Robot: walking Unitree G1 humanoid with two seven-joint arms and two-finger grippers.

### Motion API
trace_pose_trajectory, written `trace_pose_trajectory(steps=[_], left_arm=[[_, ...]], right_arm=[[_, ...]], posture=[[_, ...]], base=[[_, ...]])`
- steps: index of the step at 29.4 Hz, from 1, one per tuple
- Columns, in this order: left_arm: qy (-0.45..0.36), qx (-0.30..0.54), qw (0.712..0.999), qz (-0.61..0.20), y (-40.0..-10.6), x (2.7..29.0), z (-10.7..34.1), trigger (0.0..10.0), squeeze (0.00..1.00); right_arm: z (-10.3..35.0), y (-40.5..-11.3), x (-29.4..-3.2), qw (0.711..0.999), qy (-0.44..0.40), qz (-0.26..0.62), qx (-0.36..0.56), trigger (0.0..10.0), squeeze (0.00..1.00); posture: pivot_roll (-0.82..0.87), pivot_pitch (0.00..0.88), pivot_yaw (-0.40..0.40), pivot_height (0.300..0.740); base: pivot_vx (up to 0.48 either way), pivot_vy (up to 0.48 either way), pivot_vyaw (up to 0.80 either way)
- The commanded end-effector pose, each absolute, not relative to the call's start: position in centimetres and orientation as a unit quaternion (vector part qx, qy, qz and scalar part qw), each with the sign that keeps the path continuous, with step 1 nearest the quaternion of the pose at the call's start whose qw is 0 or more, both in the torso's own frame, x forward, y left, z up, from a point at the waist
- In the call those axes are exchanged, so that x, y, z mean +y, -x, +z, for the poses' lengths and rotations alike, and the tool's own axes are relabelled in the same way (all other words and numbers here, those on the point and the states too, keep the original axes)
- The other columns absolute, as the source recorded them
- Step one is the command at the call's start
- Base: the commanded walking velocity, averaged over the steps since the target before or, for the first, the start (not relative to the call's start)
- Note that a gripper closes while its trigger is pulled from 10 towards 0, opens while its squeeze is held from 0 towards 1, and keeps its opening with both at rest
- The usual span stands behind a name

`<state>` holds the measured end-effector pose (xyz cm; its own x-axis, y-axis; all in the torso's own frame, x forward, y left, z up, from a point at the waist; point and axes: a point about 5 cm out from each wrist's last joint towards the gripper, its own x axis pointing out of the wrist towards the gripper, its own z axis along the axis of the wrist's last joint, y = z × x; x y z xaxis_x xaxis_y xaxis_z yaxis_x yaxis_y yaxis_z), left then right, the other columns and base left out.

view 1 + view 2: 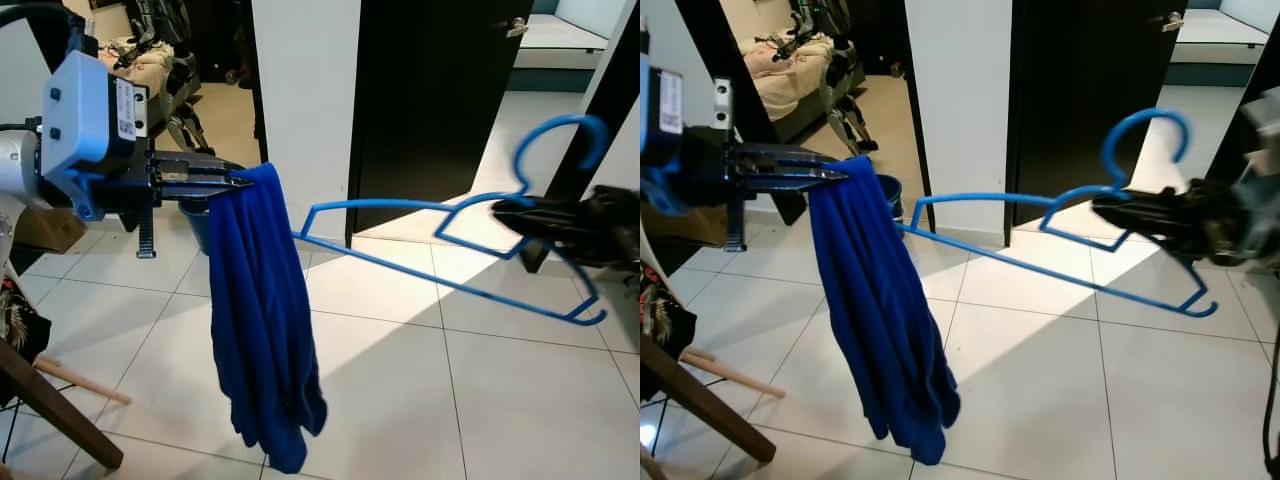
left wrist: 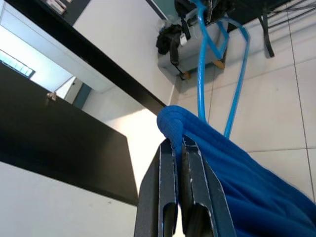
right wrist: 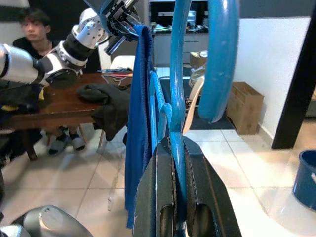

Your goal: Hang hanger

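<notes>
While clamped in right claw [image 1: 1102, 210], hanger [image 1: 1040, 240].

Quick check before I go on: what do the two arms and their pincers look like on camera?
Left pincer: two long black fingers on a blue bracket, under a white box with a label sticker. Its silver arm has ribbed black joints in the right wrist view. Right pincer: black fingers, blurred housing behind.

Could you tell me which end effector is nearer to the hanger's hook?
Right. The right end effector grips the blue hanger just below its hook; the left end effector holds the blue cloth at the far end.
</notes>
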<state>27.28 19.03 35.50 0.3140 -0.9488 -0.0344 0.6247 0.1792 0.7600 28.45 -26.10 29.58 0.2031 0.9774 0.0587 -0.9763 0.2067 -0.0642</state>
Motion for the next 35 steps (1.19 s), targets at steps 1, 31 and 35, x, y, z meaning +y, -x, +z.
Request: trace_pose_trajectory(steps=[1,31,35], left_arm=[[-0.346,-0.229,0.736,-0.535,-27.8,18.7,34.9,10.0,0.0],[-0.278,-0.23,0.825,-0.434,-31.8,19.8,26.3,10.0,0.0],[-0.283,-0.235,0.818,-0.443,-31.7,19.6,26.6,10.0,0.0]], right_arm=[[29.7,-28.5,-26.2,0.78,0.002,0.625,-0.044,10.0,0.0],[27.6,-28.9,-24.2,0.807,0.124,0.576,0.039,10.0,0.0],[27.7,-28.8,-24.0,0.807,0.127,0.575,0.036,10.0,0.0]], posture=[[-0.01,0.0,0.038,0.731],[-0.06,0.0,0.019,0.731],[-0.07,0.0,0.021,0.731]], base=[[0.0,0.0,-0.8],[0.0,0.0,-0.8],[0.0,0.0,-0.8]])
